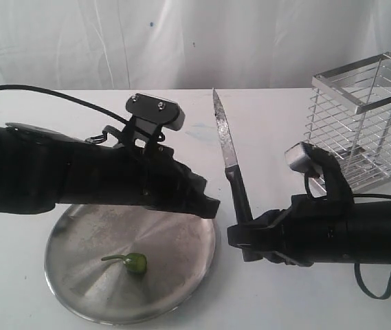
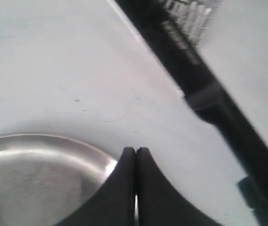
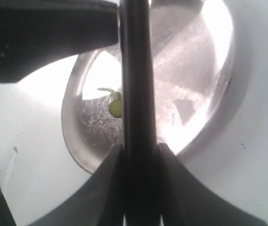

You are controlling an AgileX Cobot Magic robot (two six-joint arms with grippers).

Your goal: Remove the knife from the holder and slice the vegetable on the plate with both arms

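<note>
The right gripper (image 1: 242, 234) clamps the black handle of the knife (image 1: 225, 141), its blade pointing upward and tilted a little. It is out of the holder (image 1: 364, 122), which stands on the table (image 1: 284, 103) just behind that arm. The left gripper (image 1: 211, 205), jaws pressed together on nothing, hangs over the rim of the plate (image 1: 85, 240). The vegetable (image 1: 132, 262) lies on the plate near its middle — below the left arm, well apart from the blade.

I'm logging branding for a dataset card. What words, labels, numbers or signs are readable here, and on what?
None readable: no text, number or sign shows on the knife, the holder, the plate, the left arm or the right arm. Both wrist views are too blurred for any fine print.
</note>
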